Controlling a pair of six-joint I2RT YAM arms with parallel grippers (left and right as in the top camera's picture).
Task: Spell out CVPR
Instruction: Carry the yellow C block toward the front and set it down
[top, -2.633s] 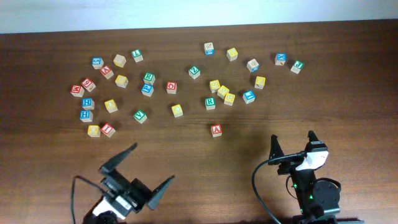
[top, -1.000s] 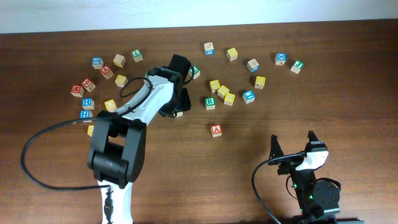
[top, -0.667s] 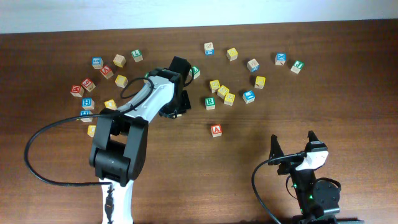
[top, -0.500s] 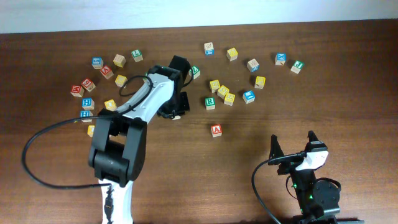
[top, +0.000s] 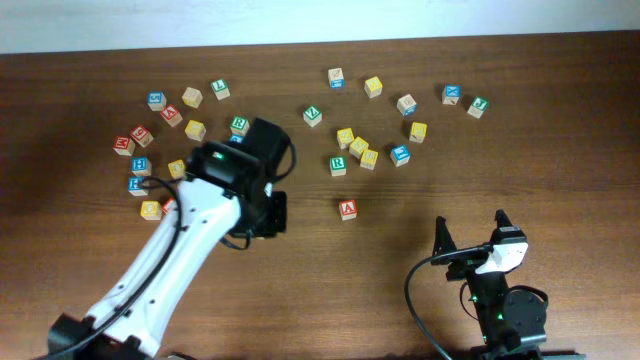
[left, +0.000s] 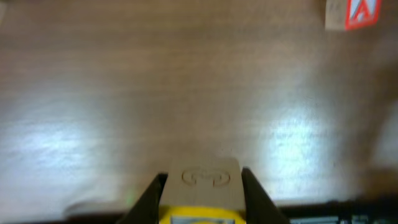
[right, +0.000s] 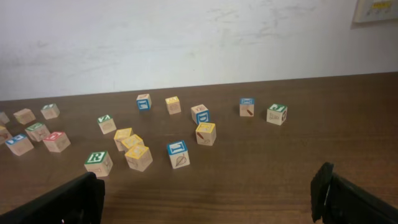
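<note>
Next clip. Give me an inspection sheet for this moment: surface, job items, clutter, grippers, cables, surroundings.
Surface: dark wooden table.
Job's things: green R block loose among the scatter; C, V, P not made out.
Clutter: red A block alone nearer the arms; lettered blocks scattered beyond.
Grippers: left gripper shut on a yellow-edged block; right gripper open, empty.
Cables: black cable looped beside the right arm's base.
Surroundings: white wall behind the table.

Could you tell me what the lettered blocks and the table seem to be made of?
The lettered blocks look like pale, matte wood: bare tan sides, with painted coloured faces, as on the red A block. The table looks like dark brown wood or wood-look laminate, I cannot tell which; grain streaks show, and soft glare in the left wrist view suggests a semi-gloss finish.
</note>
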